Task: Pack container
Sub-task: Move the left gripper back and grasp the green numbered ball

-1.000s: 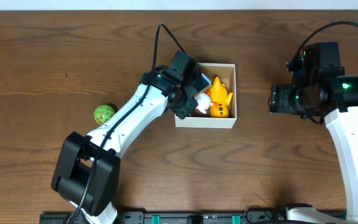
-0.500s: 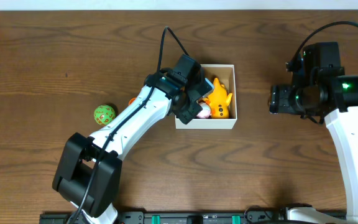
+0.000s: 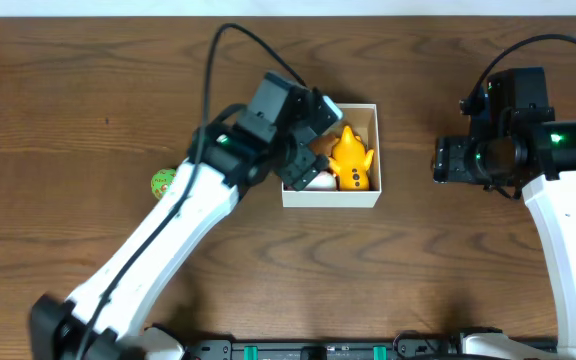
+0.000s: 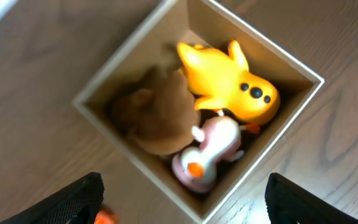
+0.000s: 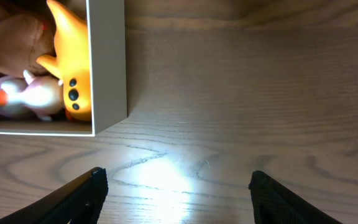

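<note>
The container (image 3: 330, 197) is a small white-walled box with a brown inside, at the table's middle. In it lie a yellow toy (image 3: 352, 160), a brown plush toy (image 4: 157, 115) and a pink-white toy (image 4: 207, 155). My left gripper (image 3: 311, 143) hangs open above the box's left side, its fingers (image 4: 79, 199) wide apart with nothing between them. The same box (image 5: 107, 62) shows at the left of the right wrist view. My right gripper (image 3: 446, 160) stands open over bare wood to the right of the box, holding nothing.
A green ball (image 3: 164, 183) lies on the table left of the box, partly hidden by my left arm. A small orange thing (image 4: 104, 216) shows on the wood beside my left finger. The table's far edge runs along the top.
My left gripper has opened and risen away from the box, leaving the pink-white toy inside. The left arm has moved up. The right arm has not moved.
</note>
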Controlling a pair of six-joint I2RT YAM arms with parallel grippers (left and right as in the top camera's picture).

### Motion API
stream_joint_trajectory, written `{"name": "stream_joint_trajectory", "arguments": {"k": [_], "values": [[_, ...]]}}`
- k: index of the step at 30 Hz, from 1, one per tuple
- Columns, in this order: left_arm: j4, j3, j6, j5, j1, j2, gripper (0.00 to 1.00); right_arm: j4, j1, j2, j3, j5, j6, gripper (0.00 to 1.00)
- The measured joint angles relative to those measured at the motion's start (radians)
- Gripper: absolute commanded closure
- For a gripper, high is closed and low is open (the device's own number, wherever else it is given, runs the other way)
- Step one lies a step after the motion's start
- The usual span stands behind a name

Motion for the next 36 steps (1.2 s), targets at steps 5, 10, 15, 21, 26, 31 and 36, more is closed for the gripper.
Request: {"name": "stream_joint_trajectory", "arguments": {"k": [5, 10, 15, 21, 26, 31, 36], "values": [[-0.177, 0.003, -0.068, -0.121, 0.03, -0.074, 0.16, 0.0, 0.0, 0.0, 0.0, 0.0, 0.0, 0.22], [-0.297, -0.004, -0.233, -0.19, 0.208, -0.066, 0.16, 0.0, 0.0, 0.0, -0.001, 0.0, 0.0, 0.21], [-0.315, -0.043, -0.403, -0.219, 0.436, -0.01, 0.16, -0.002, 0.0, 0.0, -0.001, 0.0, 0.0, 0.21], [-0.31, -0.058, -0.482, -0.198, 0.596, 0.121, 0.16, -0.008, 0.0, 0.0, -0.001, 0.001, 0.0, 0.2], [-0.273, -0.058, -0.496, -0.187, 0.613, 0.224, 0.16, -0.008, 0.0, 0.0, -0.001, 0.001, 0.0, 0.2], [-0.24, -0.058, -0.499, -0.18, 0.613, 0.299, 0.16, -0.008, 0.0, 0.0, -0.001, 0.0, 0.0, 0.21], [-0.216, -0.058, -0.495, -0.176, 0.613, 0.356, 0.2, -0.01, 0.0, 0.0, -0.001, 0.001, 0.0, 0.21]]}}
